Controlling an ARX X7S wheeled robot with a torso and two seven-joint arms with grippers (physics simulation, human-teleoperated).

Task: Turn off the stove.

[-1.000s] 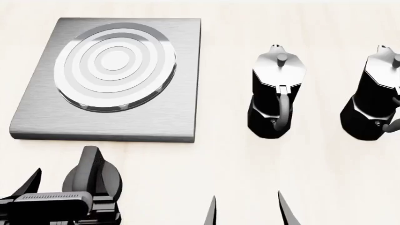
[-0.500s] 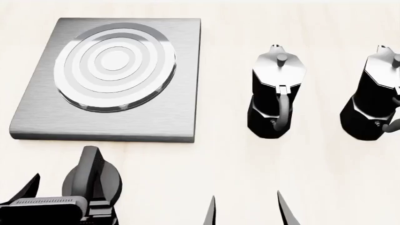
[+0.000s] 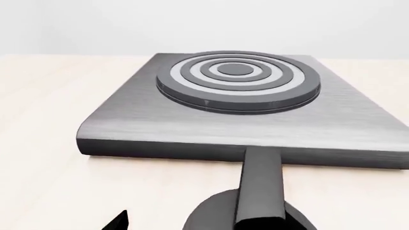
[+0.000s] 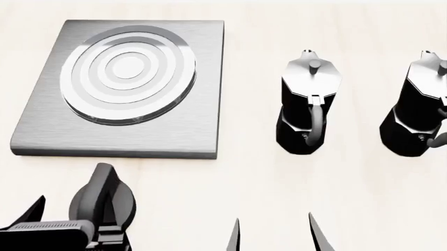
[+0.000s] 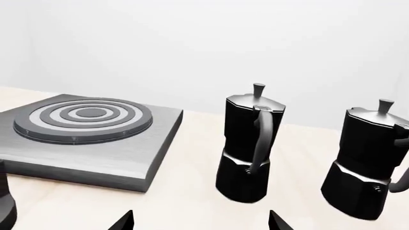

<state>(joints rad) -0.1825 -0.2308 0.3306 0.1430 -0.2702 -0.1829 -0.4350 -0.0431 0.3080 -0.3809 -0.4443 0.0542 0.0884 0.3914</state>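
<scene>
Left tool (image 4: 70, 222) dropped lower, open at knob (image 4: 103, 196); right tool (image 4: 274, 235) spread wide, empty

Open tabletop (image 4: 244, 183) btwn stove (image 4: 202, 125) & two moka pots (image 4: 307, 104) — knob (image 4: 104, 196) crowded by left gripper (image 4: 66, 225).

Stove plate (image 4: 119, 89) sits at far left of the surface (image 4: 244, 178), burner (image 4: 127, 73) on it. Knob (image 4: 104, 196) lies just in front of the plate, near the front left edge. Two moka pots (image 4: 309, 104) (image 4: 417, 107) stand side by side toward the right edge.
</scene>
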